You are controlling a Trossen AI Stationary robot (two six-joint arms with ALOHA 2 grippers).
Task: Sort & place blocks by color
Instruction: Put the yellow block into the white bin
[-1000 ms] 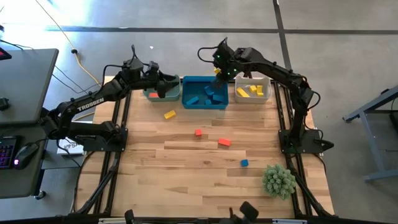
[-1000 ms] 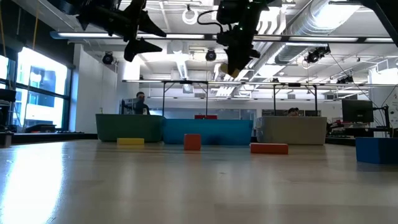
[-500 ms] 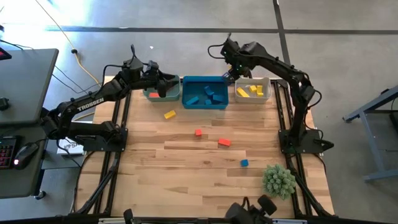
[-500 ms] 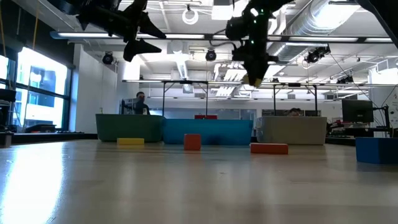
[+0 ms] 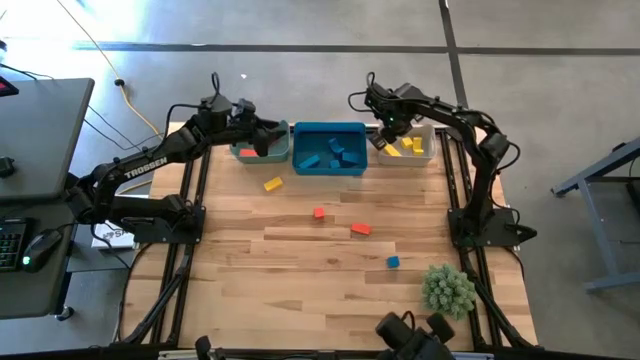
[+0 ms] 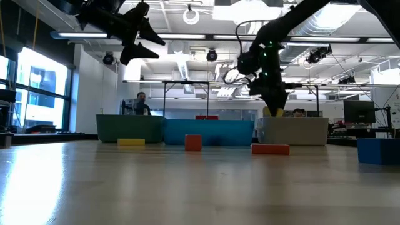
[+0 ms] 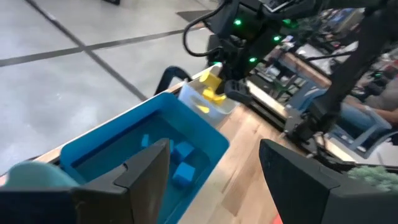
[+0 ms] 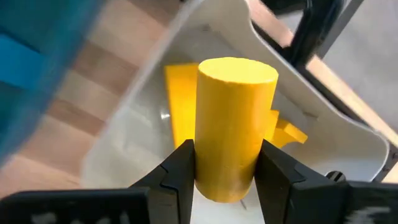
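Hovering over the white plastic bin (image 8: 348, 134), right gripper (image 8: 227, 165) fingers clamp a yellow wooden cylinder (image 8: 233, 127); releasing it seems next.

Open tabletop (image 5: 300, 265) before bins (image 5: 329, 149)

Colours on the table — red, blue, yellow, and some green

The table (image 5: 300, 250) is pale striped wood. A teal bin (image 5: 245, 152), a blue bin (image 5: 329, 149) of blue blocks (image 5: 335, 152) and a white bin (image 5: 405, 146) of yellow blocks (image 5: 410, 145) sit in a row. A yellow cylinder (image 8: 233, 127) shows between dark fingers (image 8: 180, 171). Loose pieces — a yellow block (image 5: 272, 184), a red cube (image 5: 318, 212), an orange-red bar (image 5: 361, 229), a blue cube (image 5: 393, 262). The spiky plant ball (image 5: 447, 289) is green.
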